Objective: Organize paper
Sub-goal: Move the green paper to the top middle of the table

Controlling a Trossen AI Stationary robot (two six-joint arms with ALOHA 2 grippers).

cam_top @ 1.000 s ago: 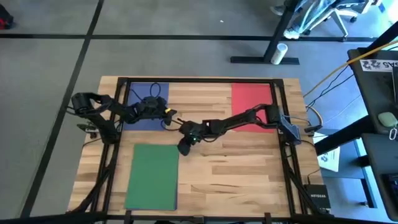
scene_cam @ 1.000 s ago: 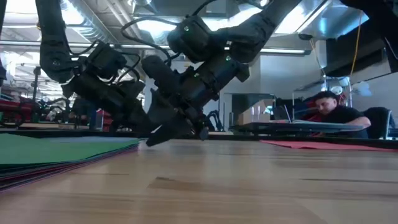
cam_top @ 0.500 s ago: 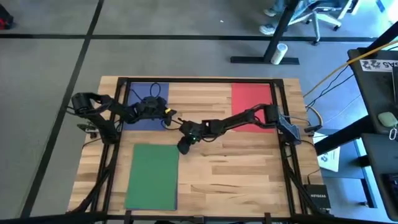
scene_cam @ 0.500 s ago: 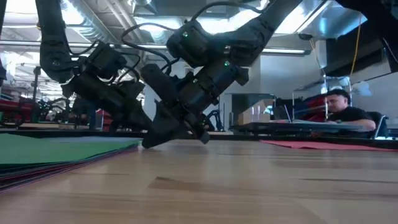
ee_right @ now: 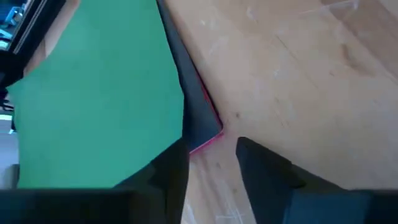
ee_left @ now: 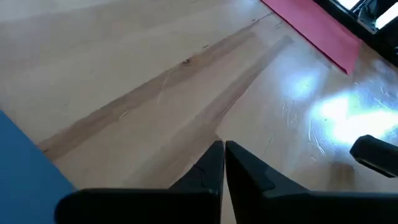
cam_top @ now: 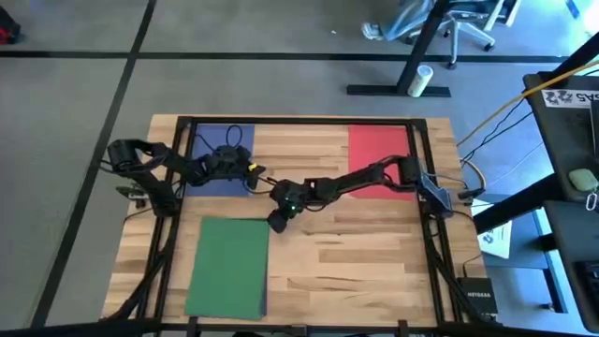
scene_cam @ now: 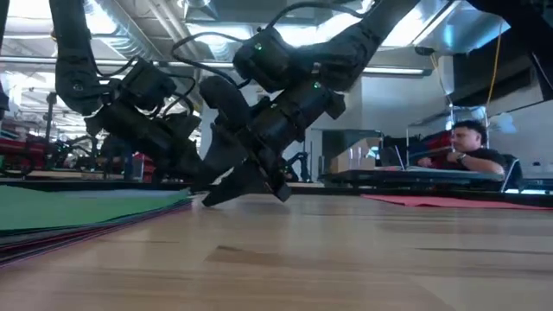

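Green paper [cam_top: 227, 266] tops the stack at the near left of the tabletop [cam_top: 365, 253], and over the last second that sheet has slid slightly left and nearer, baring a dark sheet [ee_right: 198, 118] and a pink corner [ee_right: 210, 140] under it. The right claw [cam_top: 278, 221] has stayed at that far corner, fingers spread, so the green sheet looks half freed. The left claw [cam_top: 251, 174], pressed together, waits beside the blue sheet [cam_top: 211, 140]; a red sheet [cam_top: 379, 154] lies far right

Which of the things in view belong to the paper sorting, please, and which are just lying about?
Belonging to the job:
- green sheet topping a stack
- blue sheet
- red sheet
- right hand, open at the stack's corner
- left hand, shut

Just lying about:
- white cylinder on the floor
- office chair
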